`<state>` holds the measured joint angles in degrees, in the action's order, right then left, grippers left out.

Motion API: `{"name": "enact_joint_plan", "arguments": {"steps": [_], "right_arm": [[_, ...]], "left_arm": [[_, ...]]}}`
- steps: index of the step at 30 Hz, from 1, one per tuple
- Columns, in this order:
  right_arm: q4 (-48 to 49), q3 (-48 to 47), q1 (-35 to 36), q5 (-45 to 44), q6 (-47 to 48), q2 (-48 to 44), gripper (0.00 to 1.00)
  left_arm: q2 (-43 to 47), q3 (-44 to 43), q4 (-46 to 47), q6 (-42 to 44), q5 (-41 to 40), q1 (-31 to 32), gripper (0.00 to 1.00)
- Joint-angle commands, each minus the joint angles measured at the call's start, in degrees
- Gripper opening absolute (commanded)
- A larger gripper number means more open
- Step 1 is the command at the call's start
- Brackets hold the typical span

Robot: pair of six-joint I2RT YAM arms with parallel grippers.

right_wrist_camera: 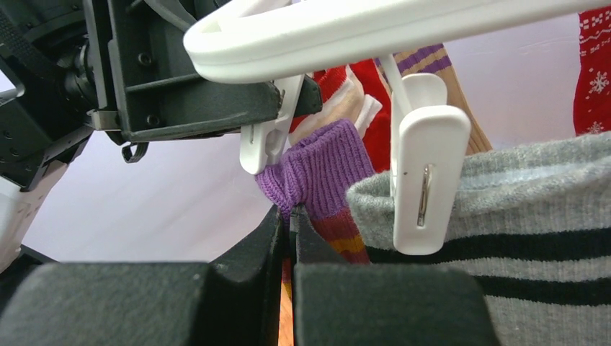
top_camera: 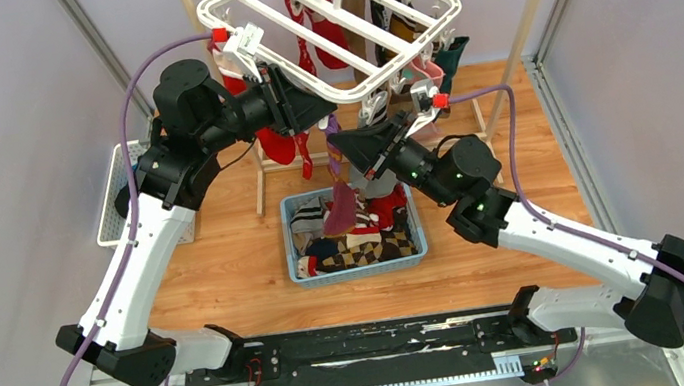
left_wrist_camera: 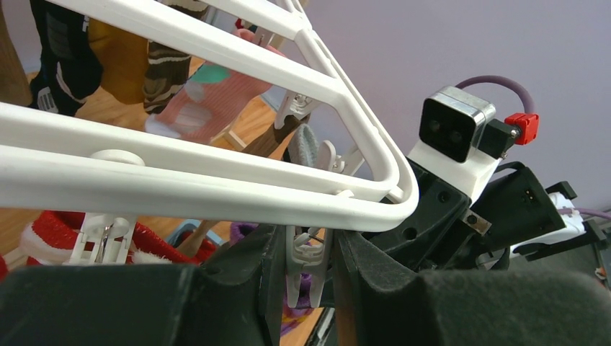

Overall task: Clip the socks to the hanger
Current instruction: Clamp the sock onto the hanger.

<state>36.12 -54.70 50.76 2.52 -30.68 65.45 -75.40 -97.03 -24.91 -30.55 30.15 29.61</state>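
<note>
1. The white hanger (left_wrist_camera: 216, 198) hung from a rail above the far edge of the table (top_camera: 216, 261), near its middle, with red socks (top_camera: 318, 15) and darker ones already pinned along its far side.
2. The left tool (left_wrist_camera: 306, 277) reached up to the hanger's near corner, clenched on a white clip (right_wrist_camera: 265, 148) that dangled under the frame, one finger pressed on each side.
3. The right tool (right_wrist_camera: 290, 245) came up from below, its fingers closed tight on a purple-cuffed sock (right_wrist_camera: 320, 169). The cuff stood just under that clip and touched its tip; whether the clip had bitten could not be told.
4. Just beside it, a second clip (right_wrist_camera: 425, 180) gripped the top of a grey striped sock (right_wrist_camera: 547, 194).
5. A blue basket (top_camera: 359, 272) sat at the middle of the table, below both tools, with more socks heaped inside.
</note>
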Motion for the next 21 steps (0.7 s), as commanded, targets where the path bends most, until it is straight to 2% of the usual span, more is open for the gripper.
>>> {"name": "enact_joint_plan", "arguments": {"steps": [1, 21], "right_arm": [[1.77, 0.0, 0.75, 0.3, -0.64, -1.07, 0.0], [1.33, -4.12, 1.19, 1.3, -0.52, 1.64, 0.0]], "left_arm": [[-0.44, -0.09, 0.49, 0.83, -1.66, 0.01, 0.0], [-0.33, 0.07, 0.54, 0.47, -1.27, 0.01, 0.0]]}}
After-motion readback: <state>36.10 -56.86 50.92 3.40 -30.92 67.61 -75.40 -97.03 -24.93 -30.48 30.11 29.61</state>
